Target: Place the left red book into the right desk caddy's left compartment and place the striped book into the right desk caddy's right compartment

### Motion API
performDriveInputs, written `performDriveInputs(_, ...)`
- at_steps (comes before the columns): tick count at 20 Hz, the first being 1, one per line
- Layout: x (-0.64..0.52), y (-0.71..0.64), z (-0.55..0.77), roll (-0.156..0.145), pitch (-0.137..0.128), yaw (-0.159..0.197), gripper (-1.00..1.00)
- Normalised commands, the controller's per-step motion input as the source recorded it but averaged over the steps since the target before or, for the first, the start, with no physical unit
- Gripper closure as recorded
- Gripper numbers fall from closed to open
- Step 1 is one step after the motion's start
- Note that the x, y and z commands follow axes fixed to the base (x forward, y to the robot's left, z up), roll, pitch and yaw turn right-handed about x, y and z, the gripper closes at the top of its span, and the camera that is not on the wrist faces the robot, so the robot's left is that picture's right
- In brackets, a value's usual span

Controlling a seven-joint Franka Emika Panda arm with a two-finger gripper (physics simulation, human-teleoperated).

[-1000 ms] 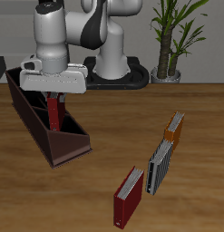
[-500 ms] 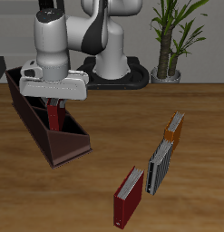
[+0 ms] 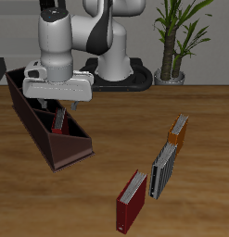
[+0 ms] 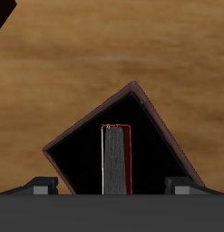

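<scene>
Left red book (image 4: 115,159) upright in right desk caddy (image 3: 51,148) (no legible writing); gripper (image 3: 58,106) apart above

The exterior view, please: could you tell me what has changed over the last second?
The hand opened above the right desk caddy, leaving the left red book standing low inside it, apparently released. The striped book, orange book and other red book stayed put.
</scene>
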Motion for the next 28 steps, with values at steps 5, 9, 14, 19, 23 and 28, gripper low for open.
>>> performDriveInputs(5, -0.11, 0.24, 0.23, 0.008, -0.039, 0.012, -1.00)
performDriveInputs(9, -0.04, 0.26, 0.30, -0.009, -0.053, -0.003, -1.00)
performDriveInputs(14, 0.02, 0.29, 0.31, -0.041, -0.051, 0.017, -1.00)
performDriveInputs(19, -0.04, 0.49, 0.48, -0.056, -0.070, 0.039, -1.00)
performDriveInputs(23, 0.05, 0.36, 0.37, -0.044, -0.045, 0.015, -1.00)
performDriveInputs(28, 0.07, 0.52, 0.29, -0.018, -0.017, 0.014, -1.00)
